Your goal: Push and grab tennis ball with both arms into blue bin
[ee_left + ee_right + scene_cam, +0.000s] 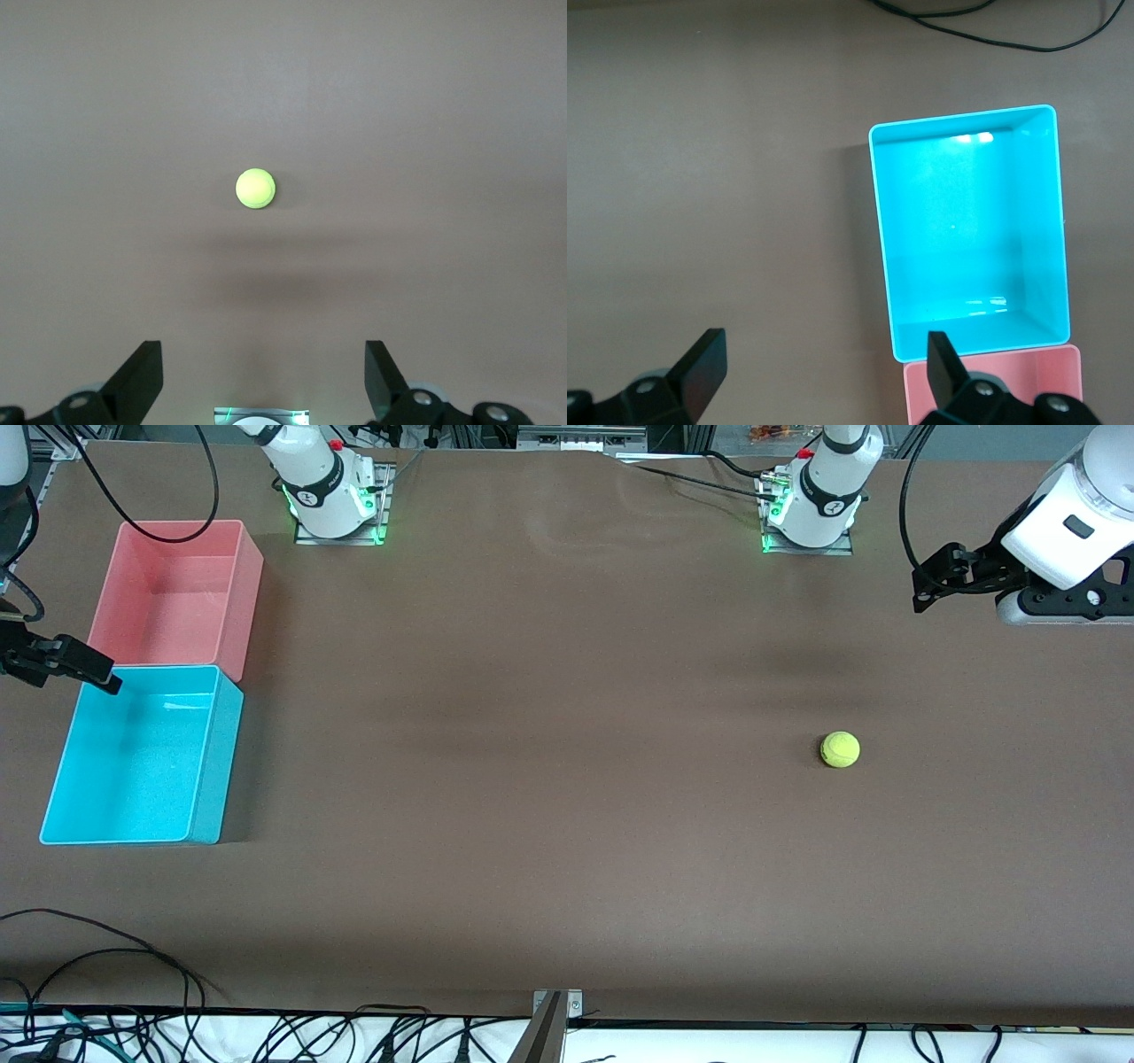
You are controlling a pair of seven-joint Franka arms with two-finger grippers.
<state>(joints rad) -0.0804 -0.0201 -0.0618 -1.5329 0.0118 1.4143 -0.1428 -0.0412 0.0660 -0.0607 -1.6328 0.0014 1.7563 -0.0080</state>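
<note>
The tennis ball (pixel 840 749) lies alone on the brown table toward the left arm's end; it also shows in the left wrist view (pixel 255 188). My left gripper (pixel 935 580) hangs open and empty in the air, well apart from the ball and farther toward that end of the table, with its fingers spread wide in the left wrist view (pixel 261 354). The blue bin (pixel 133 762) stands empty at the right arm's end and shows in the right wrist view (pixel 966 230). My right gripper (pixel 93 669) hovers open and empty over the bin's farther rim (pixel 824 345).
An empty pink-red bin (pixel 177 584) touches the blue bin on its farther end and shows in the right wrist view (pixel 992 390). The arm bases (pixel 332 496) stand along the table's farther edge. Black cables (pixel 106 957) lie at the nearer edge.
</note>
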